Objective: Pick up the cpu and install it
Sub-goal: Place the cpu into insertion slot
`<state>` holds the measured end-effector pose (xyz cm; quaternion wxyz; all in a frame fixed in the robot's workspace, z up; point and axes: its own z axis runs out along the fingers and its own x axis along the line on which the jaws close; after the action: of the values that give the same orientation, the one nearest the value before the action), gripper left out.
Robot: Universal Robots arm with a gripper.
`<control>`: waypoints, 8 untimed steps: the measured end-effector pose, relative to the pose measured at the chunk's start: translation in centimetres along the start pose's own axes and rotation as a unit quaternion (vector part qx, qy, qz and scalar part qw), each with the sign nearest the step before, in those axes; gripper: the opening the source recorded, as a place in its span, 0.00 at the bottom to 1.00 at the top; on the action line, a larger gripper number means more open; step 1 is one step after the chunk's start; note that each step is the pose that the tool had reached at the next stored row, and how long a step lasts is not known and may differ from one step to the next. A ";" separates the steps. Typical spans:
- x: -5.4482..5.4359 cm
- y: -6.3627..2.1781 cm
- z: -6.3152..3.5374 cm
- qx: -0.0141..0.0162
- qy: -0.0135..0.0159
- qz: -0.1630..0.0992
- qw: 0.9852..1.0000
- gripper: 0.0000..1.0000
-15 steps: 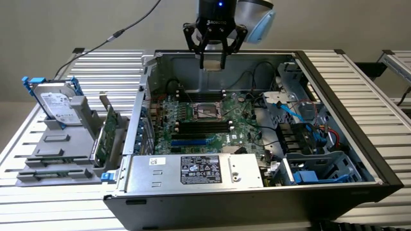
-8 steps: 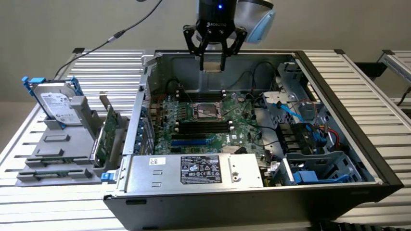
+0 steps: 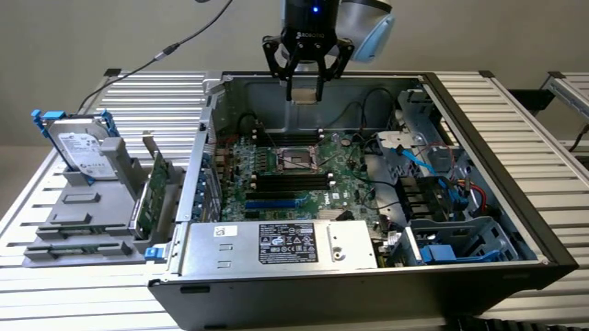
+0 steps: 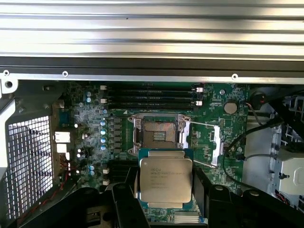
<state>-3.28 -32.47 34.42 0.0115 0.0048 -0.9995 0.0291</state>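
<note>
The cpu (image 4: 165, 179), a flat square chip with a silvery top plate and printed text, sits between the dark fingers (image 4: 121, 204) of my gripper (image 4: 165, 202), which is shut on it. In the exterior view the gripper (image 3: 307, 95) hangs over the rear part of the open computer case, with the cpu (image 3: 305, 92) at its tips, well above the board. The open square socket (image 4: 159, 134) lies on the green motherboard just beyond the chip, its metal load plate (image 4: 214, 145) swung aside. The socket (image 3: 296, 157) is below and slightly toward the front of the gripper.
The black case wall (image 3: 368, 293) surrounds the motherboard (image 3: 345, 183). A power supply (image 3: 276, 245) fills the front, and drive cages with blue cables (image 3: 460, 221) stand on the exterior view's right. A hard drive in blue brackets (image 3: 81, 148) stands in a grey holder at the left.
</note>
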 end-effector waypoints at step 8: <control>0.2 0.01 0.07 -0.001 0.001 0.030 1.000 0.55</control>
<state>-3.47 -32.46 34.36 0.0115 -0.0248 -0.9992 0.0288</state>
